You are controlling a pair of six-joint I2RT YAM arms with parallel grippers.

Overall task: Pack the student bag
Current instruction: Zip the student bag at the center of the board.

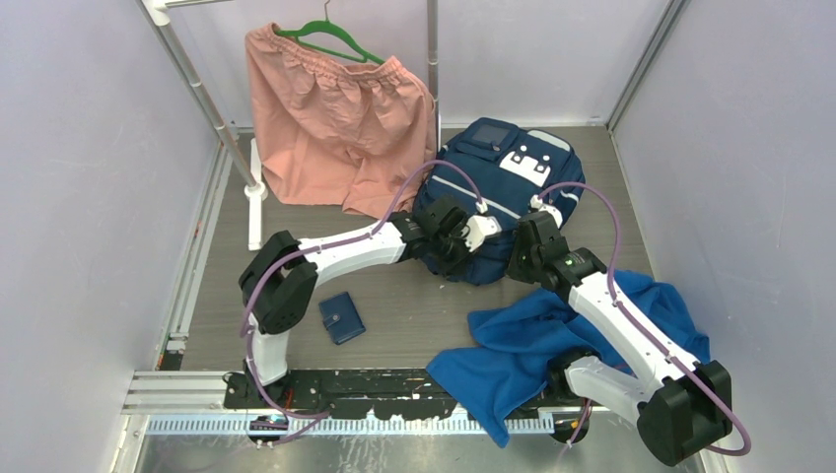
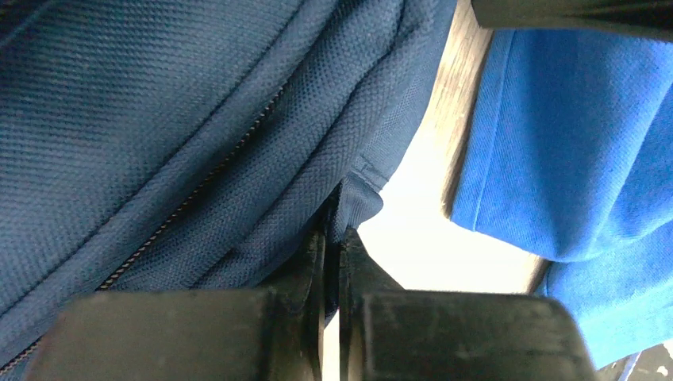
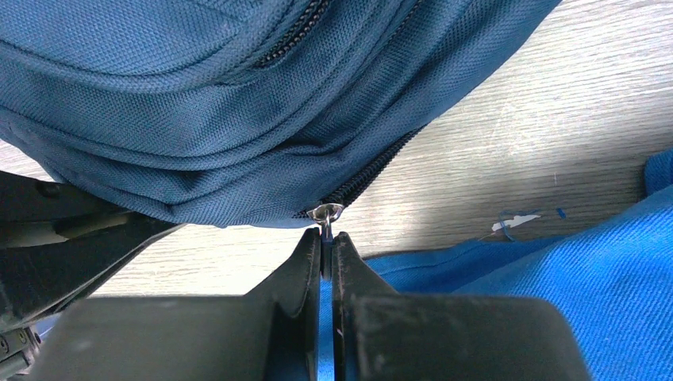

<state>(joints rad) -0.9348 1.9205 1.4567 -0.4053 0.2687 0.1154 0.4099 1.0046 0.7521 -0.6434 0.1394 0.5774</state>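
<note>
The student bag (image 1: 503,168) lies at the back middle of the table, navy with white stripes. My left gripper (image 1: 455,254) is at its near left edge. In the left wrist view the left gripper (image 2: 333,238) is shut on a fold of the student bag's fabric (image 2: 159,119) below a zipper line. At the bag's near right edge is my right gripper (image 1: 515,268). The right wrist view shows that gripper (image 3: 326,236) shut on the metal zipper pull (image 3: 326,213) at the end of the bag's (image 3: 198,103) closed zipper.
A royal-blue cloth (image 1: 552,345) is spread at the front right, partly under the right arm. A small navy wallet (image 1: 341,317) lies front left. Pink shorts (image 1: 335,128) hang on a green hanger from a rack (image 1: 212,108) at the back left.
</note>
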